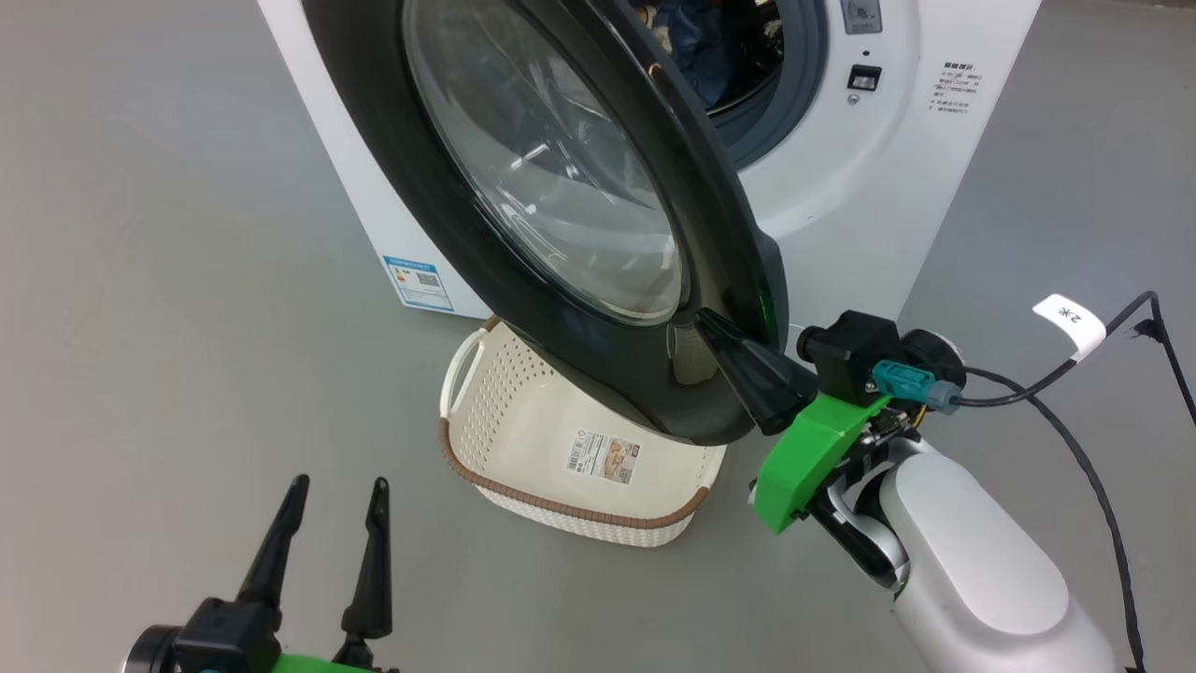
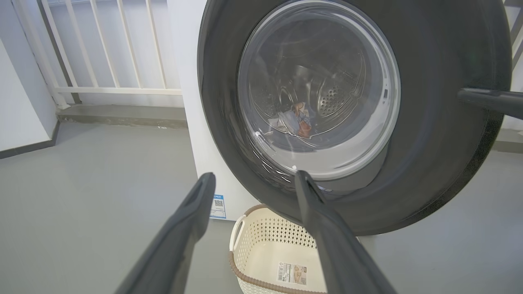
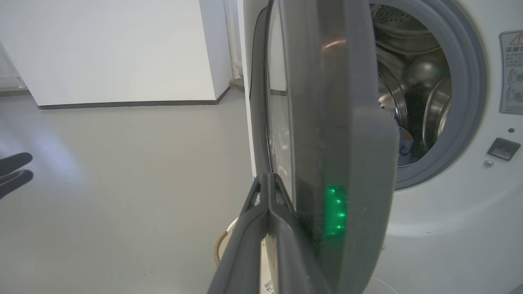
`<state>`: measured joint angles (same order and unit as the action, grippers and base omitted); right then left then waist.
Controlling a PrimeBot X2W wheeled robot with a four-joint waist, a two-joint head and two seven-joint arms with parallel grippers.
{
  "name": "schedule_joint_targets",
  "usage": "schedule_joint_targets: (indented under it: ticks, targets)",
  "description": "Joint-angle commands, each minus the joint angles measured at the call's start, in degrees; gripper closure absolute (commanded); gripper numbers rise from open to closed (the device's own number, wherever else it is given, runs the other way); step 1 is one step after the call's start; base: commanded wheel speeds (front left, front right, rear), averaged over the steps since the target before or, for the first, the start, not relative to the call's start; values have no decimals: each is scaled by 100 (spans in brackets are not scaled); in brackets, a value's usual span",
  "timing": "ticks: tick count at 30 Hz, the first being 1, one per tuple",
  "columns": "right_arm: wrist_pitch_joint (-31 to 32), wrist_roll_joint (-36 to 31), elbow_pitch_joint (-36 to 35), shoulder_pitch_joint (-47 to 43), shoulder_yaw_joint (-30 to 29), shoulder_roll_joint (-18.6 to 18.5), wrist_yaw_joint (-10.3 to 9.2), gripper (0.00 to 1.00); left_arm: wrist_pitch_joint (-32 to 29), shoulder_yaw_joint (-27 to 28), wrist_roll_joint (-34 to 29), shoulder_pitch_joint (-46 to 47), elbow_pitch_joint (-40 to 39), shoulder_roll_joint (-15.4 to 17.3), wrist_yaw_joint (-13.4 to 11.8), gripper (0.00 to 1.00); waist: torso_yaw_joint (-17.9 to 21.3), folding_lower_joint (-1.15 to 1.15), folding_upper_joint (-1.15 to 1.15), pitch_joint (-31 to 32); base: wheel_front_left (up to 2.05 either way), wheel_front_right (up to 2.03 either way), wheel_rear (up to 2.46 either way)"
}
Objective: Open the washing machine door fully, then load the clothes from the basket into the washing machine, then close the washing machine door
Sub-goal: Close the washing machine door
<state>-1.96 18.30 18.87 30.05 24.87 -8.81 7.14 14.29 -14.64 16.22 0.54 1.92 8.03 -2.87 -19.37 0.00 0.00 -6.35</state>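
Fingers (image 1: 747, 369) pinched together, right gripper (image 1: 707, 321) touched the washing machine door (image 1: 551, 178); I feared slipping off its gloss. Left gripper (image 1: 338, 483) gaped.

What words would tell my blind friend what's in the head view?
A washing machine's big black door stands half open, the shut right tool touching its outer face near the lower edge. A cream basket below looks empty, blue clothes lie in the drum, and the open left tool hovers lower left.
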Motion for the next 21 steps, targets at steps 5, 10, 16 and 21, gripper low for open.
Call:
schedule_joint_targets:
  ticks: [5,10,16,21]
  targets:
    - [-44,10,44,331,-64,6,35,100,69,165,-75,268,-164,44,-74,0,-10,0,0,-117,0,0,0]
    - [-52,-5,168,536,-189,-78,35,100,70,163,-105,317,-215,-2,-88,0,-24,0,0,-251,0,0,0]
    - [-92,-16,530,1035,-356,-262,35,100,70,188,-155,430,-284,-111,-89,0,-63,0,0,-528,0,0,0]
    - [-211,-13,920,1596,-496,-392,35,100,70,231,-194,536,-387,-245,-71,0,-131,0,0,-828,0,0,0]
